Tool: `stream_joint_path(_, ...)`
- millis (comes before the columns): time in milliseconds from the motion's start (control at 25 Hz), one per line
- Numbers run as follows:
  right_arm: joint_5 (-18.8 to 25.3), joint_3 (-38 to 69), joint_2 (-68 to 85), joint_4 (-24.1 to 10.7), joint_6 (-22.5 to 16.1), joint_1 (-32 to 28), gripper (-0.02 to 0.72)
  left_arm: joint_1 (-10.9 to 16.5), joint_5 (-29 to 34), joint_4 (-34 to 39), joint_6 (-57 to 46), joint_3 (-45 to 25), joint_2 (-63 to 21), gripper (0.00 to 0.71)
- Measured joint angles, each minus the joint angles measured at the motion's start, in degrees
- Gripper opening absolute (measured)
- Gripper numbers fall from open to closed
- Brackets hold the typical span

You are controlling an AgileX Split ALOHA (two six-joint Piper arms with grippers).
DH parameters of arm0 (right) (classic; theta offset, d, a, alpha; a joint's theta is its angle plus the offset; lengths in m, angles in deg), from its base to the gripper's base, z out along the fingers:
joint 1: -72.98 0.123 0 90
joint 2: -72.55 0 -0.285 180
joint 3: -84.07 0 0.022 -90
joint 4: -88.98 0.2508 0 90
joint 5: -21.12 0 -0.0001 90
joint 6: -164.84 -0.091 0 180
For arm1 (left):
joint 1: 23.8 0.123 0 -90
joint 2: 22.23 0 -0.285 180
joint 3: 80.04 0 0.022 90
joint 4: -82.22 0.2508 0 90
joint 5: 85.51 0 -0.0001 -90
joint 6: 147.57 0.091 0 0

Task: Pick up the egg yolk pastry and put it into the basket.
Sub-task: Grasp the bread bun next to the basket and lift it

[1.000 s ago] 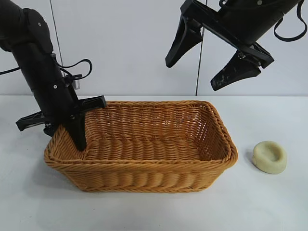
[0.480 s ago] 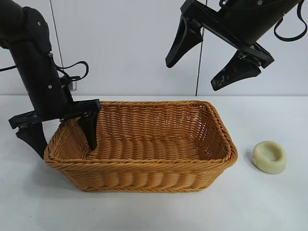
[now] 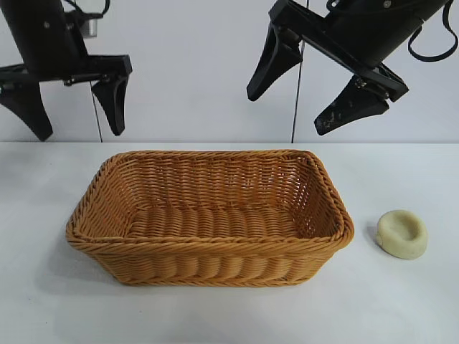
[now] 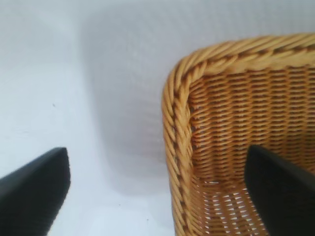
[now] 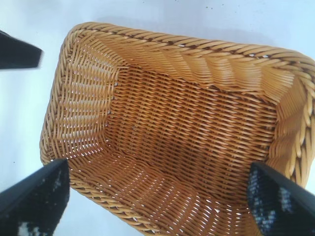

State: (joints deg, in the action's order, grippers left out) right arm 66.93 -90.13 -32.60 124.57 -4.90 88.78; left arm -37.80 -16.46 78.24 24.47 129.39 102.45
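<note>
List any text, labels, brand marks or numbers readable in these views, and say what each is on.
None: no readable text in any view.
The basket is plain woven wicker, no tag or label showing.
The egg yolk pastry is smooth, with no stamp or print.
The left gripper and right gripper are plain black, no markings.
The table and the wall behind are bare white.

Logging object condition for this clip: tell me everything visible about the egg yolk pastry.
The egg yolk pastry is a small round puck, pale cream-yellow and smooth, with a shallow dent in its top. It lies flat on the white table, right of the basket and apart from its rim. Nothing touches it but the table; it looks whole. Only the exterior view shows it.
</note>
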Motion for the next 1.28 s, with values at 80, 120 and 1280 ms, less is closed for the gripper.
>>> stream_joint_path(80,0.0,0.0,0.0,0.0,0.0,0.0,0.696,0.9,0.2,1.2,-0.1,0.1,0.0,0.692)
stream_joint_path(120,0.0,0.0,0.0,0.0,0.0,0.0,0.696,1.3,0.2,1.9,-0.1,0.1,0.0,0.692)
stream_joint_path(1280,0.0,0.0,0.0,0.0,0.0,0.0,0.696,12.0,0.1,6.3,3.1,-29.5,-26.6,0.692)
